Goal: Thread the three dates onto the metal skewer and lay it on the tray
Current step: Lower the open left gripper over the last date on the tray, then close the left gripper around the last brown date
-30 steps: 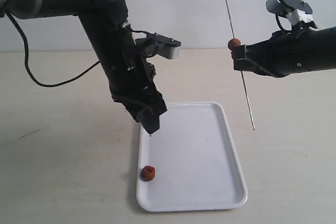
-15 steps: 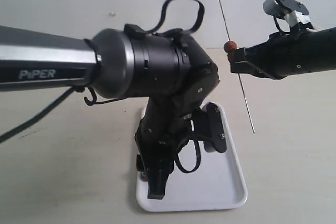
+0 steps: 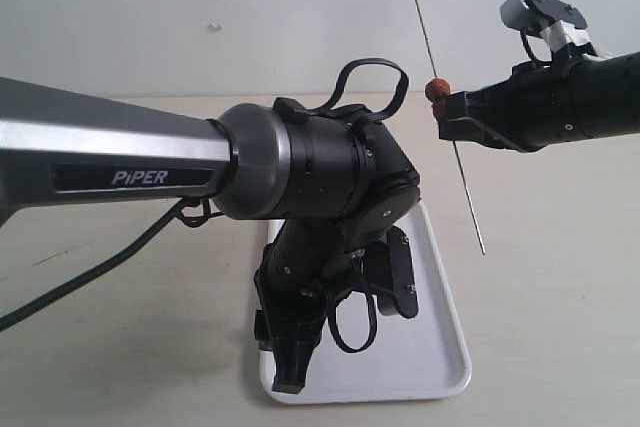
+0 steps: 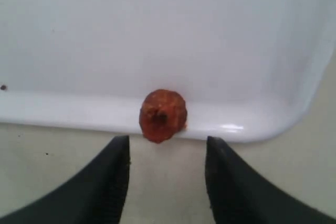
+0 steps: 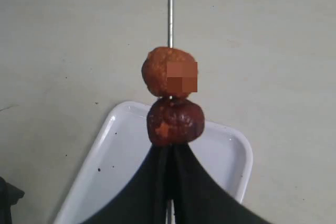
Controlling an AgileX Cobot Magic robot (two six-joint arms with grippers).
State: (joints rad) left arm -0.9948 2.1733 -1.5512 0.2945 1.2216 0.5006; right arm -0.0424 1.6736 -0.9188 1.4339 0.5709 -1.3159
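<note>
Left jaws: your left gripper (image 4: 166, 149) stands open, with both dark fingers (image 4: 113, 182) clear of everything.
Loose date: the third date (image 4: 163, 115) lies just ahead of the fingertips, in line with the gap but not yet between them.
Its seat: it rests on the tray (image 4: 157, 30), hard against the inner slope of the rim.
Place in scene: the left gripper (image 3: 290, 372) points down at the tray's near-left corner, and the arm hides the date in the exterior view.
Right jaws: your right gripper (image 5: 169, 156) is clamped on the skewer (image 5: 169, 9), high on the far right.
Threaded dates: two (image 5: 175, 121) sit stacked on the rod, the lower one touching the fingertips.
Skewer pose: it is tilted off upright, with a long bare tip hanging below the grip, well above the table (image 3: 560, 337).
Progress: in my judgement, two are on and one is left to pick and thread.
Risk, rim: come down too close to the edge and a finger may land on the rim, tipping or shoving the tray.
Risk, roll: a one-sided touch could nudge the round date over the rim or along it.
Risk, squeeze: closing hard may crush it or pop it out.
Risk, skewer: the thin rod could pivot or slip in the right jaws when you press the date on.
</note>
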